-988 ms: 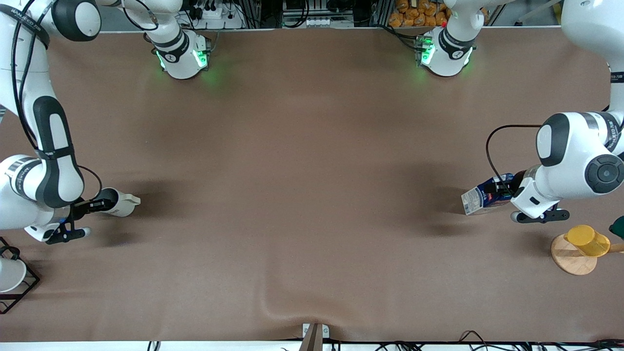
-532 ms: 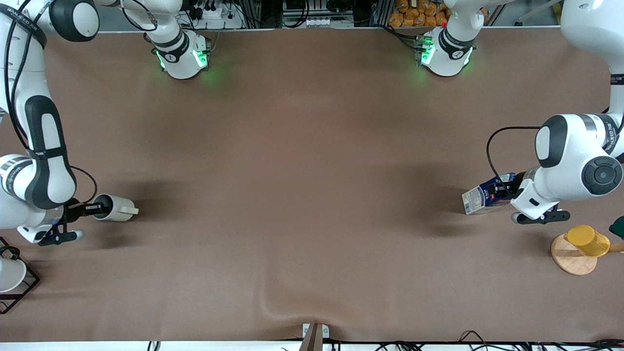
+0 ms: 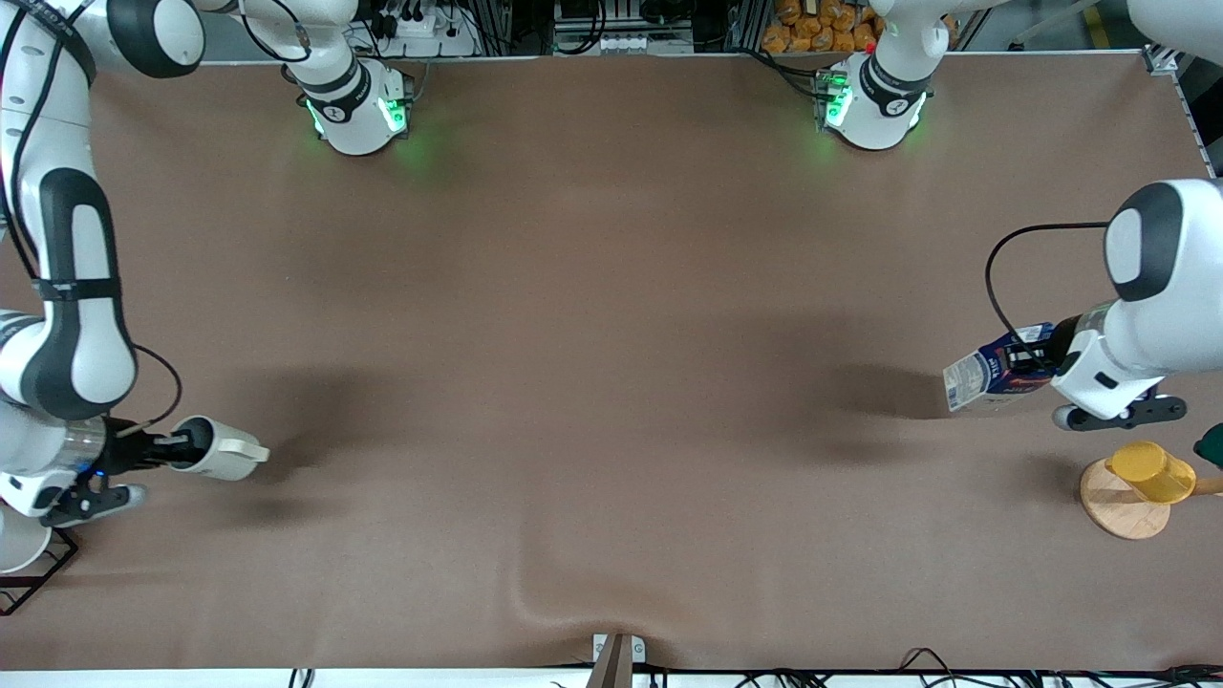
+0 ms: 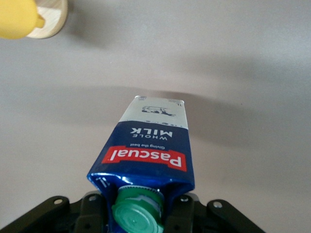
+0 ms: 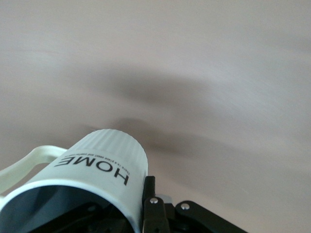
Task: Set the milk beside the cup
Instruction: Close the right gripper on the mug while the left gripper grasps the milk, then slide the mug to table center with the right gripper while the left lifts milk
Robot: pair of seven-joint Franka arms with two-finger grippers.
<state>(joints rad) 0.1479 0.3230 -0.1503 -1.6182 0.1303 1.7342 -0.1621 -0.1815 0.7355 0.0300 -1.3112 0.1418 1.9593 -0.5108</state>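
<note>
Milk [image 3: 994, 371] sits clamped at its capped end in the left hand [image 3: 1037, 358]; right hand [image 3: 167, 447] grips cup [image 3: 218, 449].

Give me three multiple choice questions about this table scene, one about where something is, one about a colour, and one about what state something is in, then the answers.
1. Where does the yellow cup stand?
A. On a round wooden base at the left arm's end of the table
B. In the middle of the table
C. On the black wire rack

2. What colour is the cap of the milk?
A. Red
B. Green
C. Yellow

3. What is the state of the cup?
A. Upright on the table, untouched
B. Upside down on the wooden base
C. Held tilted on its side by the right gripper

Answers: 1 A, the front view shows it on the wooden disc near the left gripper. 2 B, the left wrist view shows a green cap. 3 C, the fingers clamp its rim.
</note>
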